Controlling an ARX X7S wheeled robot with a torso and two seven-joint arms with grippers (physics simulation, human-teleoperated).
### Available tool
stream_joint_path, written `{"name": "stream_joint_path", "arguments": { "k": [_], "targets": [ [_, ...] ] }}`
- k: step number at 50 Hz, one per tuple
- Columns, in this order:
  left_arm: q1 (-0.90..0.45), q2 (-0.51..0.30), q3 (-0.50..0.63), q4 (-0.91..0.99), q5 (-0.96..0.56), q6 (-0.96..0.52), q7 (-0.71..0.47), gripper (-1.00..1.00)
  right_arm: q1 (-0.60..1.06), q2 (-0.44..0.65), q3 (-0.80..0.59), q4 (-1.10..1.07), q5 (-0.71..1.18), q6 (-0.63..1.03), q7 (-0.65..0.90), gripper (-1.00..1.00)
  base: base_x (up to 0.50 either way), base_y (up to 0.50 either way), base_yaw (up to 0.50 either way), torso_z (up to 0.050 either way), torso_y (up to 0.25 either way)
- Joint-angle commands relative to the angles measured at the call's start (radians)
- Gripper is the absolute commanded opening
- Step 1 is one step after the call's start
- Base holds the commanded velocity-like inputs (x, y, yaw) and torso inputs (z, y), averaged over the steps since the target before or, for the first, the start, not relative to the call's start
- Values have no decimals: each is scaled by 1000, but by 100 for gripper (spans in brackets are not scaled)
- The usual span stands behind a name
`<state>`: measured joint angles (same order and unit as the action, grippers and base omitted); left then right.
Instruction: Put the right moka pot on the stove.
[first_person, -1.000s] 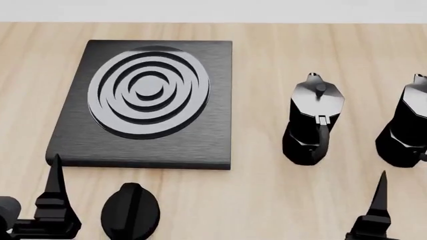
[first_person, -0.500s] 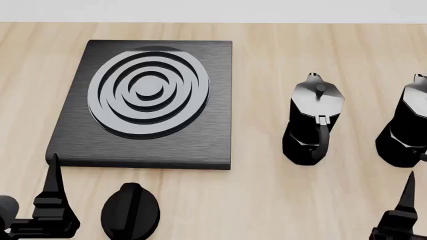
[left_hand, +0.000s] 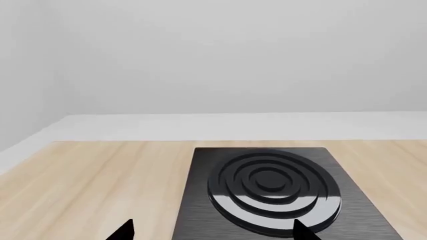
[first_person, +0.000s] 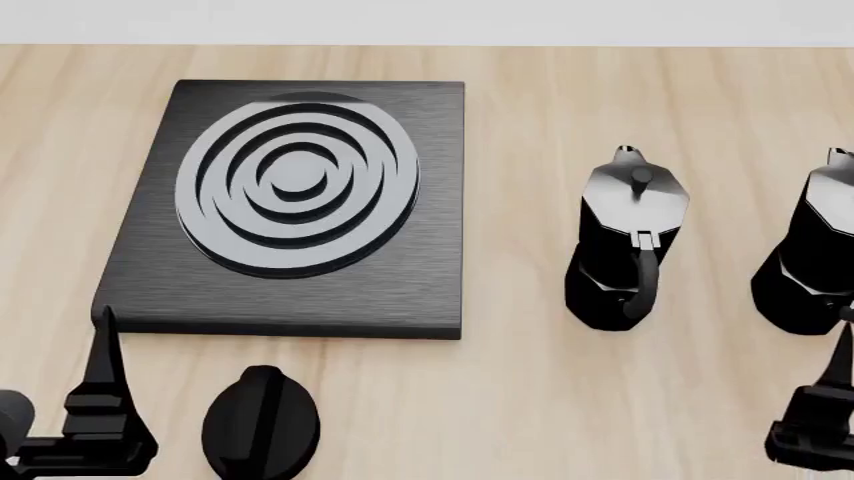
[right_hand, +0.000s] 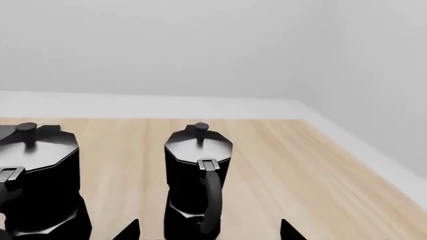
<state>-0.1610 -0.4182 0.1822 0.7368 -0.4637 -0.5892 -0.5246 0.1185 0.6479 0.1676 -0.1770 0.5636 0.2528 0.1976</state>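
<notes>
Since a second ago our right claw (right_hand: 209, 231) has slid toward the right edge of the head view, ending close in front of the right moka pot (right_hand: 198, 181); the left claw (left_hand: 212, 231) has barely shifted. Both claws are spread wide and hold nothing. The right moka pot stands upright on the wooden desk (first_person: 534, 400), beside the other moka pot (first_person: 627, 245), well apart from the stove (first_person: 296, 205). A round black knob (first_person: 260, 422) lies near the stove's front edge.

Left moka pot (first_person: 627, 245), round knob (first_person: 262, 420), wooden table (first_person: 534, 400).
</notes>
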Motion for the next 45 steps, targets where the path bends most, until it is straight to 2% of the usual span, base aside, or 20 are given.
{"name": "stream_joint_path", "arguments": {
  "k": [1, 45],
  "targets": [
    [-3, -3, -2, 4, -6, -5, -6, 100, 57, 2, -20, 61, 3, 17, -14, 100, 0, 0, 0, 0, 0],
    [4, -8, -6, 4, -18, 13, -17, 100, 247, -23, -126, 304, -75, -1, -66, 100, 0, 0, 0, 0, 0]
  ]
}}
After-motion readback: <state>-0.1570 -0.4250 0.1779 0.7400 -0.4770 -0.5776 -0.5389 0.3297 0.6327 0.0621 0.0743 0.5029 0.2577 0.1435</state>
